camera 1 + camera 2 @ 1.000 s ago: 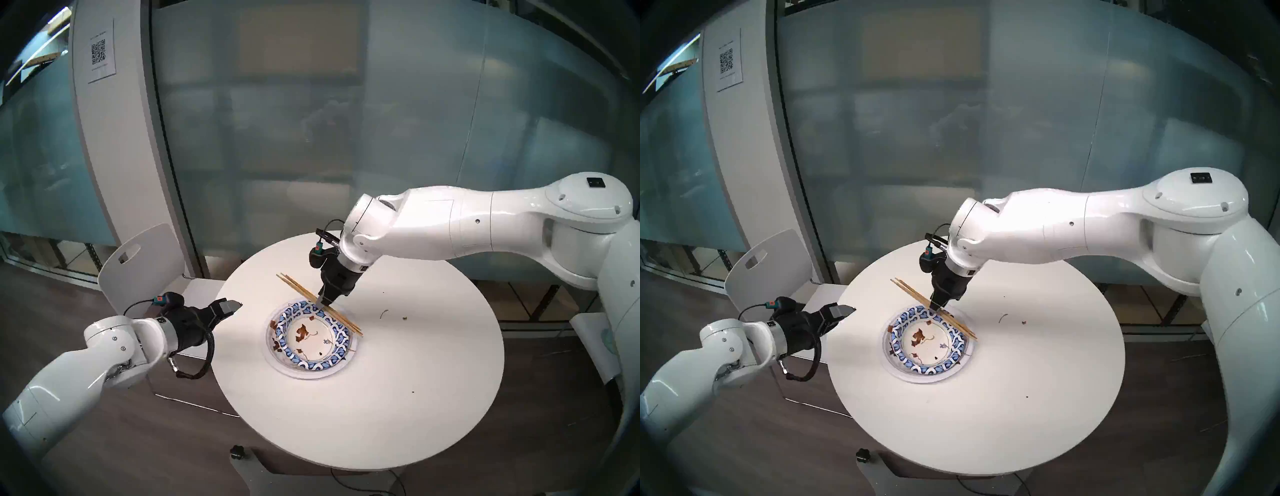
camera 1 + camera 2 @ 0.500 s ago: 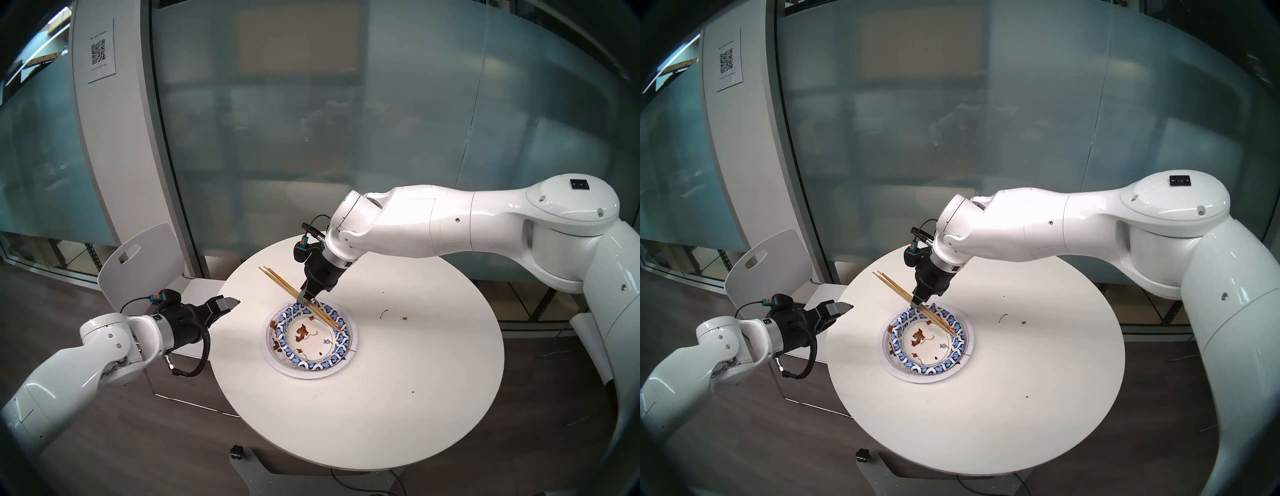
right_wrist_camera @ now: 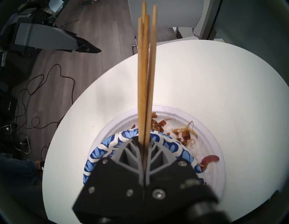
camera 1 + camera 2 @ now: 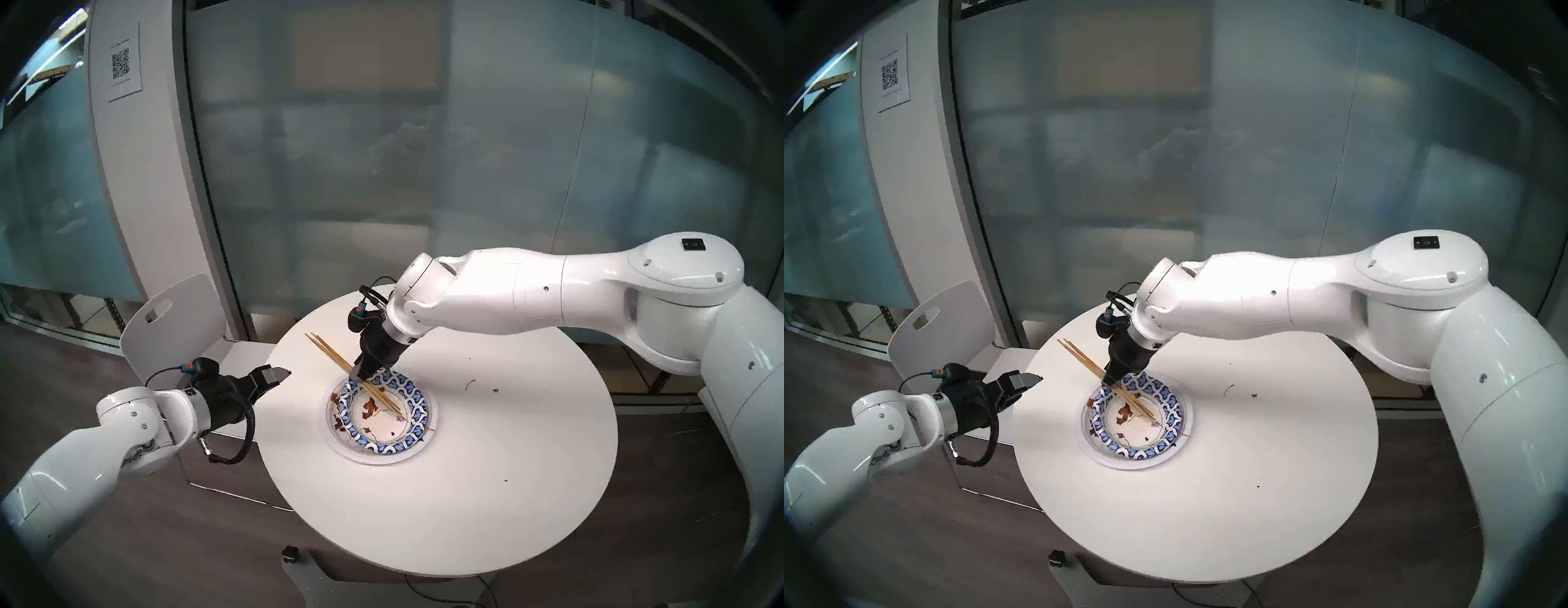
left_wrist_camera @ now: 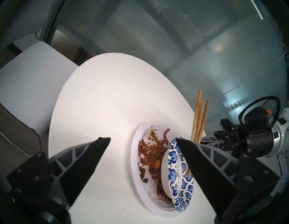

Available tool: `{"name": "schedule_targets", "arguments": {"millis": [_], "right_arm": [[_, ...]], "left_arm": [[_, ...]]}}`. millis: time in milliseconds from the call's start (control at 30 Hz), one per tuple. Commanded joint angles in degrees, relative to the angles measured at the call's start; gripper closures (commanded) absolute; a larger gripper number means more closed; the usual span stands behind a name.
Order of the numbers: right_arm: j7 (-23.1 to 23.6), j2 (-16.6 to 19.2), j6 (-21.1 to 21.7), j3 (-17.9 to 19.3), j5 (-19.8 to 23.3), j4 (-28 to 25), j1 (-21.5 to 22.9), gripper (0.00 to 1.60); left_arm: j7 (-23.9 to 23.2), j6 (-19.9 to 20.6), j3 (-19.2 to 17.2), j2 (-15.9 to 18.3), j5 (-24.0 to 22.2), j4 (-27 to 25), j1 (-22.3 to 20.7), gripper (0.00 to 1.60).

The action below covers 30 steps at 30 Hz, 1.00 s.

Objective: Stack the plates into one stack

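Observation:
A blue-patterned plate [image 4: 418,418] sits nested on a wider white plate [image 4: 369,458] in the middle of the round table, forming the stack. Brown food scraps lie in both plates. My right gripper [image 4: 362,377] hangs over the stack's far-left rim, shut on several wooden chopsticks [image 4: 331,354]. Their lower tips slant down into the blue plate's bowl. In the right wrist view the chopsticks [image 3: 144,78] rise from the closed fingertips [image 3: 137,141] above the blue plate [image 3: 109,143]. My left gripper [image 4: 278,375] is open and empty at the table's left edge, also seen in the left wrist view [image 5: 141,139].
The white round table [image 4: 466,509] carries a few crumbs [image 4: 495,389] to the right of the stack. A white chair [image 4: 178,322] stands at the table's left, behind my left arm. A frosted glass wall runs behind the table. Cables lie on the floor [image 3: 46,87].
My right gripper has carried the chopsticks to the left and lower; their tips now point into the blue plate's bowl instead of lying across its far rim. The left arm barely moved.

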Motion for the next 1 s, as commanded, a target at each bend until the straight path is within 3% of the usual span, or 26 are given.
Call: {"name": "schedule_targets", "arguments": {"millis": [0,400,600,967], "right_arm": [[-4.93,3.25,0.01,1.71,1.92,-4.96,0.17,1.60],[-11.17,5.93,0.77,1.70,3.86,-9.01,-0.23,1.60],[-11.75,5.61,2.55,1.17,4.38,-8.43,-0.21,1.60],[-12.58,6.56,1.81,1.37,4.63,-8.73,-1.21,1.60]], "left_arm": [[-0.15,-0.23,0.15,-0.20,0.36,-0.46,-1.45,0.00],[0.26,0.00,1.69,-0.30,0.90,-0.44,-2.92,0.00],[0.45,0.14,2.26,-0.36,1.06,-0.27,-3.58,0.00],[0.73,0.20,2.98,-0.47,1.12,-0.06,-4.45,0.00]]}}
